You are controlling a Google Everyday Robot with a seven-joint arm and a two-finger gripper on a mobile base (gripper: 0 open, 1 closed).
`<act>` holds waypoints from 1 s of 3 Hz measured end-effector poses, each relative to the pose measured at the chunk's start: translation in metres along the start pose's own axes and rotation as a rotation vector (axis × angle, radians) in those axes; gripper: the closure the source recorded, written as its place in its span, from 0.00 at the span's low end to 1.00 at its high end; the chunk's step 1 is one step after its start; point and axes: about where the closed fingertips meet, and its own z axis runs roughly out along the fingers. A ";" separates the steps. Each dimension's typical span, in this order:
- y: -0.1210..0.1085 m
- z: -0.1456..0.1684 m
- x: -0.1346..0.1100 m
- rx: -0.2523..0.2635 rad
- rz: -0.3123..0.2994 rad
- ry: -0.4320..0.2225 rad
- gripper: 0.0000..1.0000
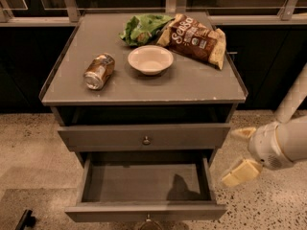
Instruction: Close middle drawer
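On a speckled floor [29, 147], a grey cabinet [144, 87] stands with its middle drawer [110, 212] pulled far out.

Two cream fingers [240, 172] are spread apart; the gripper [242, 152] hangs right of the cabinet, near the middle drawer's right front corner but clear of it. The drawer above [105, 138] shows a round knob [146, 140]. On top lie a brown chip bag [194, 38] whose white script seems to read "Salsa", a green bag [141, 28], a white bowl [150, 59] and a tipped can [99, 71], label unreadable.
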 end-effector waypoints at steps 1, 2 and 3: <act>0.001 0.011 0.009 -0.024 0.018 0.001 0.31; 0.001 0.011 0.009 -0.024 0.018 0.001 0.55; 0.003 0.026 0.027 -0.027 0.066 -0.019 0.78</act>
